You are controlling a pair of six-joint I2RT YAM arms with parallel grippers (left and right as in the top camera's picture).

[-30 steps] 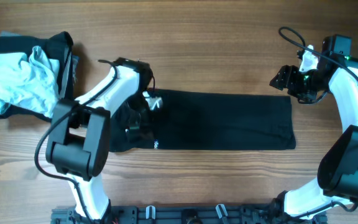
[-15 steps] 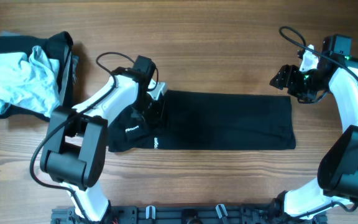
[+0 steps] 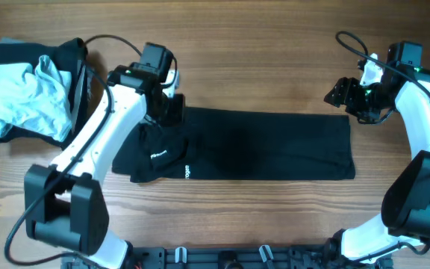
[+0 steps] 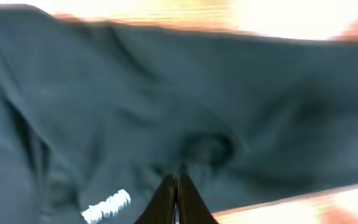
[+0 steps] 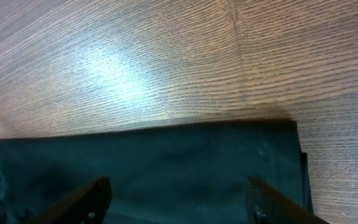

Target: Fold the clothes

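A black garment (image 3: 267,146) lies flat in a long folded strip across the table's middle, with white print (image 3: 157,155) at its bunched left end. My left gripper (image 3: 172,112) is over the strip's far left corner, its fingers pressed together with no cloth seen between them. In the left wrist view, which is blurred, the shut fingertips (image 4: 177,180) hover over the dark cloth (image 4: 104,93). My right gripper (image 3: 338,95) is open and empty just beyond the strip's far right corner. In the right wrist view the gripper (image 5: 176,183) is spread wide over the cloth (image 5: 166,155).
A pile of clothes sits at the far left: a light blue garment (image 3: 17,93) on top of a black one (image 3: 77,56). Bare wooden table (image 3: 260,60) lies behind the strip. A rack edge (image 3: 222,258) runs along the front.
My left gripper has moved off the garment's left end, back and left to its far edge. The bunched left end now lies uncovered. The right arm has not moved.
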